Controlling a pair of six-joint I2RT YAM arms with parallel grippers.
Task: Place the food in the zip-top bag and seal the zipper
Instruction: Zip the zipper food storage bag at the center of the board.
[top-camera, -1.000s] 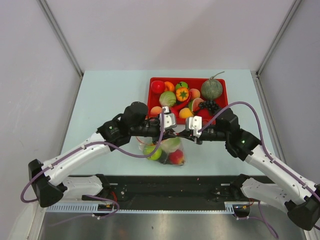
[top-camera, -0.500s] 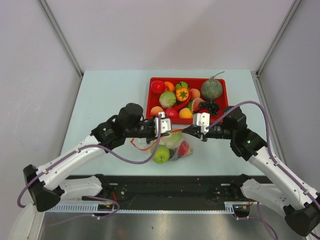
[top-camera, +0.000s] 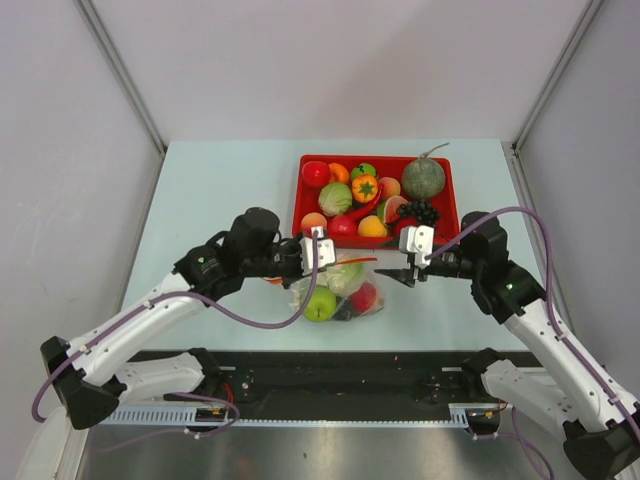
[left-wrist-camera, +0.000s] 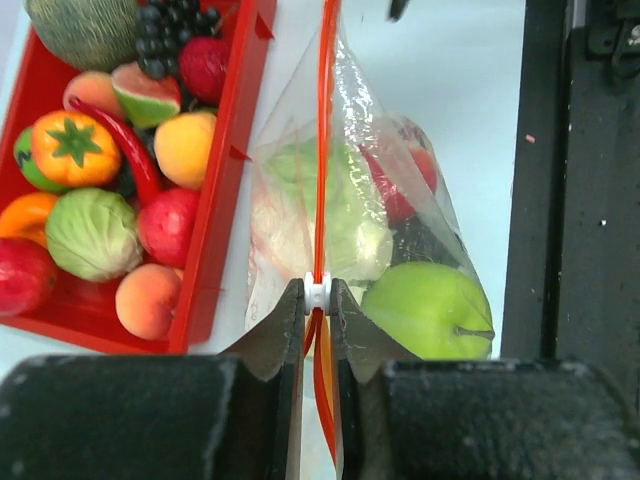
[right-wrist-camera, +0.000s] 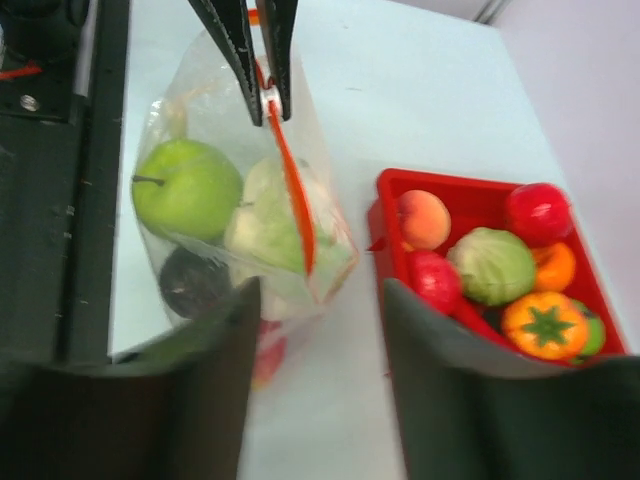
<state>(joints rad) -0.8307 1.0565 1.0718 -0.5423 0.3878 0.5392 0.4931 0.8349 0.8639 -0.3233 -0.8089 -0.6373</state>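
The zip-top bag (top-camera: 338, 292) lies on the table just before the red tray, holding food: a green apple (left-wrist-camera: 430, 310), a pale green vegetable (left-wrist-camera: 325, 225) and a red fruit (left-wrist-camera: 402, 185). Its orange-red zipper (left-wrist-camera: 323, 150) runs as one straight line away from a white slider (left-wrist-camera: 317, 291). My left gripper (left-wrist-camera: 317, 296) is shut on that slider, at the bag's left end (top-camera: 322, 266). My right gripper (top-camera: 398, 277) stands open a short way right of the bag, touching nothing. In the right wrist view its jaws (right-wrist-camera: 320, 290) are apart, with the bag (right-wrist-camera: 240, 215) beyond them.
The red tray (top-camera: 445, 205) behind the bag holds several more toy fruits and vegetables, among them a melon (top-camera: 423, 178), a red chilli (top-camera: 364, 205) and black grapes (top-camera: 419, 212). The black rail (top-camera: 340, 372) at the table's near edge lies just below the bag.
My right gripper has opened, let go of the bag's right end and drawn back to the right. My left gripper has shifted left, still pinching the slider. The bag rests at about the same height.
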